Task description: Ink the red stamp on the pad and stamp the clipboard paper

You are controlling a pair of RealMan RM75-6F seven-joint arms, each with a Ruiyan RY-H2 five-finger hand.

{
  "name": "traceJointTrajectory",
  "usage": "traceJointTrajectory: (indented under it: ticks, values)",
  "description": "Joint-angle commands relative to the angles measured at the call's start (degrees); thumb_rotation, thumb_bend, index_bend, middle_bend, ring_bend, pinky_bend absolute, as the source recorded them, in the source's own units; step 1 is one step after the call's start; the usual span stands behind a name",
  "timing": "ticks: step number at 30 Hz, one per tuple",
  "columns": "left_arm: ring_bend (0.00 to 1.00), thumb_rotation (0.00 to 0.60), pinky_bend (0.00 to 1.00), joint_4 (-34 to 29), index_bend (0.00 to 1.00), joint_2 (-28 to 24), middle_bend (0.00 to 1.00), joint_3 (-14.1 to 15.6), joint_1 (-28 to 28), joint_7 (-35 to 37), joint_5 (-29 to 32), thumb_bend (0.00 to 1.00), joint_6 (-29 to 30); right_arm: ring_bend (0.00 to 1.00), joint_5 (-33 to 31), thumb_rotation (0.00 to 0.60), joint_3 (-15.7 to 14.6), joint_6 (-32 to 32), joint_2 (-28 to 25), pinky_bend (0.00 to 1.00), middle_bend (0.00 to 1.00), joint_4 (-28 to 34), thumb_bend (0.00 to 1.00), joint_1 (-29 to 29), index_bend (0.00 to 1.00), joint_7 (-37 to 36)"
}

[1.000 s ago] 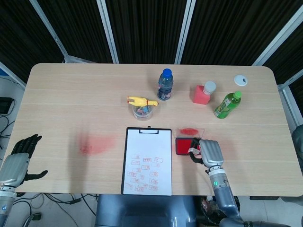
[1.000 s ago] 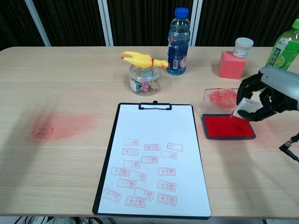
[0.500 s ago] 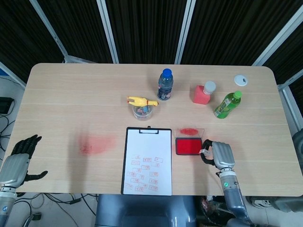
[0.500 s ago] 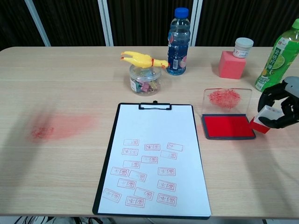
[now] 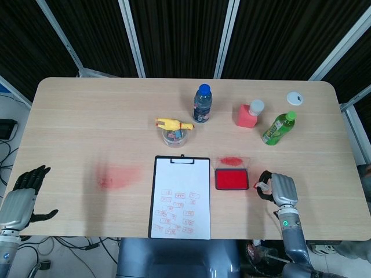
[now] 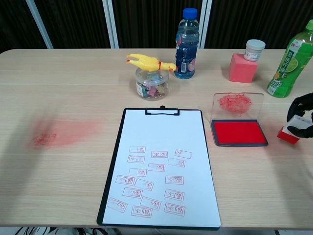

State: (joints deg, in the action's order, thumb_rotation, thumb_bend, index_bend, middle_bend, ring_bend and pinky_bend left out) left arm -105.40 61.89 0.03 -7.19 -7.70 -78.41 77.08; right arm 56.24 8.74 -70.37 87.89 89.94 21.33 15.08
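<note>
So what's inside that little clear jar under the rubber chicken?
The jar holds a jumble of small colourful clips. The chicken lying across its top covers the opening, so anything right under it is hidden.

The red stamp (image 6: 291, 133) is small with a white top, and the right hand (image 5: 279, 189) holds it just right of the pad (image 6: 238, 132). The pad is open, flat and bright red, with its clear lid standing up. The clipboard (image 6: 161, 167) lies flat, and its white paper (image 6: 161, 147) has many red marks low down.
</note>
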Motion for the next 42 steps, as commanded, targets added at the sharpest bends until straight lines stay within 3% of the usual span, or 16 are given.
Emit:
traceJointTrajectory:
  ticks: [1,16,42]
  values:
    - [0.00,0.600,0.00,0.00,0.00,0.00,0.00,-0.01,0.01,-0.04,0.04,0.06,0.00,0.75,-0.34,0.600,0.16,0.30,0.31,0.89,0.70,-0.65,0.41,-0.06,0.93,0.17]
    - [0.00,0.600,0.00,-0.03,0.00,0.09,0.00,-0.05,-0.02,-0.48,0.26,0.06,-0.19,0.72,-2.17,0.600,0.85,1.89,1.50,0.88,0.67,-3.66,0.38,-0.40,0.92,0.74]
    - [0.00,0.600,0.00,-0.07,0.00,0.16,0.00,-0.09,0.05,-0.60,0.22,0.06,-0.15,0.70,-5.29,0.600,1.65,3.12,1.47,0.88,0.64,-2.88,0.36,0.10,0.88,5.44]
